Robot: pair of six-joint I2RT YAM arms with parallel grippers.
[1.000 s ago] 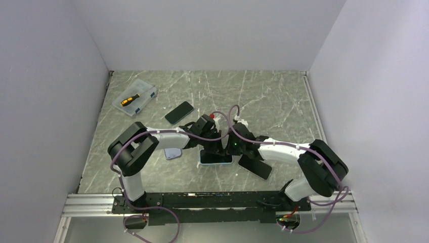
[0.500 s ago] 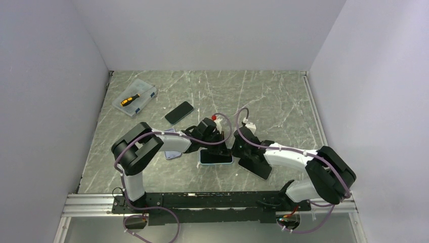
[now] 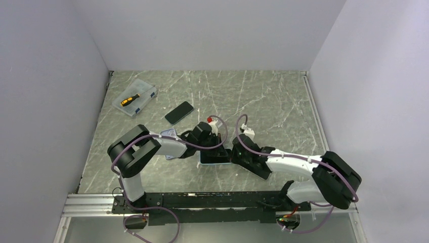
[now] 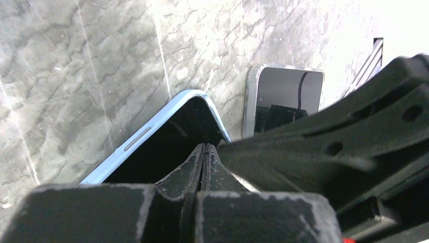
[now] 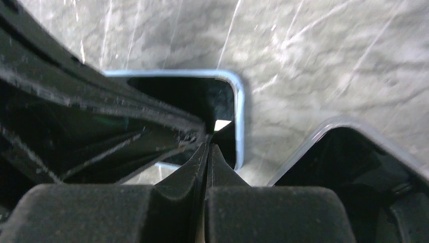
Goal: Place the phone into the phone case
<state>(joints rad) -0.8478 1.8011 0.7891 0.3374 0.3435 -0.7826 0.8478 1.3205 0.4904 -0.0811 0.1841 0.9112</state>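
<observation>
Left pincer [image 4: 205, 148] had its jaws pressed flat together with nothing between them, and its tips were low over a corner of the phone [image 4: 162, 154]. Right pincer [image 5: 208, 143] was squeezed together too, also empty. Its tips came in from the opposite side to meet the left one's over the same corner. Beneath both tips the phone lay flat on the table [image 3: 273, 101], dark face up, framed by the blue rim of the case [image 4: 157, 125]. Whether it was pressed fully home could not be told. A dark phone [image 4: 286, 88] lay just beyond the right pincer on its outer side, close to the case but apart from it. A third phone [image 3: 179, 112] lay on the table behind the left pincer, well apart. Farther off the same way sat a clear box [image 3: 144, 91] with a screwdriver [image 3: 130, 99] inside.
</observation>
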